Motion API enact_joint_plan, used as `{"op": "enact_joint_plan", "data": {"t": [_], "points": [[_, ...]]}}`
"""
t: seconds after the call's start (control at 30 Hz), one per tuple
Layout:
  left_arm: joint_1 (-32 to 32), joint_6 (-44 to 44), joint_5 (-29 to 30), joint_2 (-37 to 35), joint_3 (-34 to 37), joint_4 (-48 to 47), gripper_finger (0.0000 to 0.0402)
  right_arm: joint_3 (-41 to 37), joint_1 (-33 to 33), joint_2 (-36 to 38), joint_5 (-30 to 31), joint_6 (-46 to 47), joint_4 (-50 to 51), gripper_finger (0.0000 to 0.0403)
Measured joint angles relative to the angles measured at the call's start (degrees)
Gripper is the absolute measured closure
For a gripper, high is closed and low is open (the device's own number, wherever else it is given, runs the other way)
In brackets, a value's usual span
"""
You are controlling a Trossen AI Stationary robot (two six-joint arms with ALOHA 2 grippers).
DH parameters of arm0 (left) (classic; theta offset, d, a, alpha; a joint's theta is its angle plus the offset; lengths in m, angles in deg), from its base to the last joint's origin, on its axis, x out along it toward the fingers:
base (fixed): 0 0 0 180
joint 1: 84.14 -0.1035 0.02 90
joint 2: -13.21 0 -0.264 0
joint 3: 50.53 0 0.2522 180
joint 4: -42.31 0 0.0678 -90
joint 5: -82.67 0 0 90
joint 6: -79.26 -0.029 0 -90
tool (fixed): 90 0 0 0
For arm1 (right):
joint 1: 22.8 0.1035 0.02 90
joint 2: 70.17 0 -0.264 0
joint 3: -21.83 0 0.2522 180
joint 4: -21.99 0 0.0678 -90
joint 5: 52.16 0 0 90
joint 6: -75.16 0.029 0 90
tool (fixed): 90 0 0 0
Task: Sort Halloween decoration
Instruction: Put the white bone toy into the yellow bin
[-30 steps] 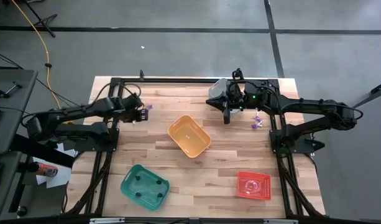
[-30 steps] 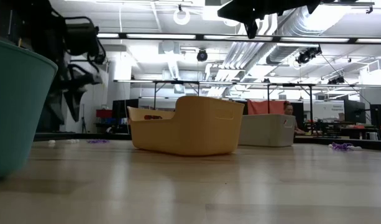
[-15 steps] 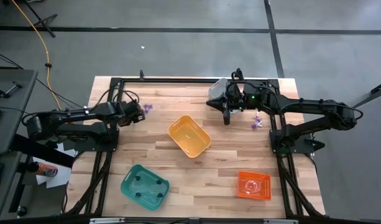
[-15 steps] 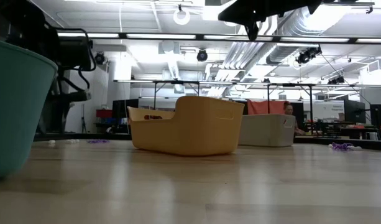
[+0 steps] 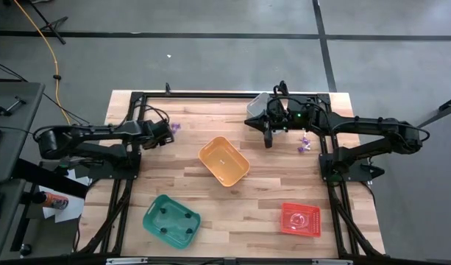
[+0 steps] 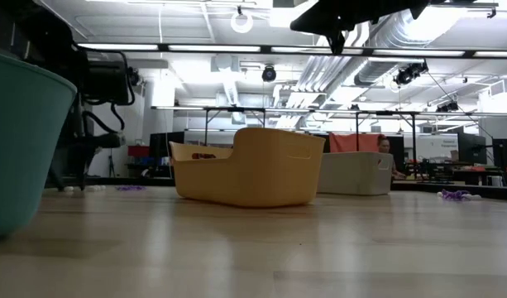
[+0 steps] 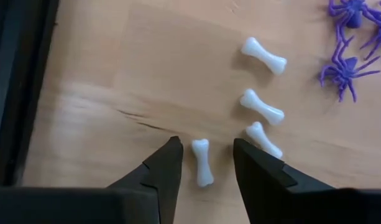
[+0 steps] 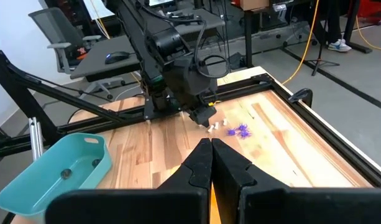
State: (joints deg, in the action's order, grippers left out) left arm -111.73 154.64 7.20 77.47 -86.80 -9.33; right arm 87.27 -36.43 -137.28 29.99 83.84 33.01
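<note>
looking straight down, the left gripper (image 5: 168,135) sits low by purple spiders (image 5: 174,127); the right gripper (image 5: 269,139), shut, waits above the table. only the left wrist view shows a white bone (image 7: 202,162) between open jaws, lying parallel to the fingers (image 7: 167,168).

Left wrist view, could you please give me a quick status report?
Left pincer open, straddling one white bone, not gripped. Three more bones and purple spiders beside it. Right pincer shut, waiting. Nothing in the way.
</note>
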Motion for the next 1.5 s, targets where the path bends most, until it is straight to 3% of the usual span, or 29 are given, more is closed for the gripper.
{"op": "enact_joint_plan", "data": {"t": [0.33,0.73,1.3,1.5], "points": [[0.02,-0.59,-0.05,3.71,-0.19,0.04,0.0281,0.0,0.0,0.0,0.23,0.24,0.11,0.0401],[-0.02,-3.05,-0.91,3.68,-0.04,0.37,0.0393,0.0,0.0,0.0,1.32,-0.17,0.4,0.0401],[-0.02,-5.02,-0.75,3.23,-0.27,-0.27,0.0395,0.0,0.0,0.0,1.73,-0.18,0.44,0.0401],[-0.04,-7.54,-1.2,0.22,-3.67,-6.41,0.0396,0.0,0.0,-0.02,1.73,-0.17,0.44,0.0401]]}}
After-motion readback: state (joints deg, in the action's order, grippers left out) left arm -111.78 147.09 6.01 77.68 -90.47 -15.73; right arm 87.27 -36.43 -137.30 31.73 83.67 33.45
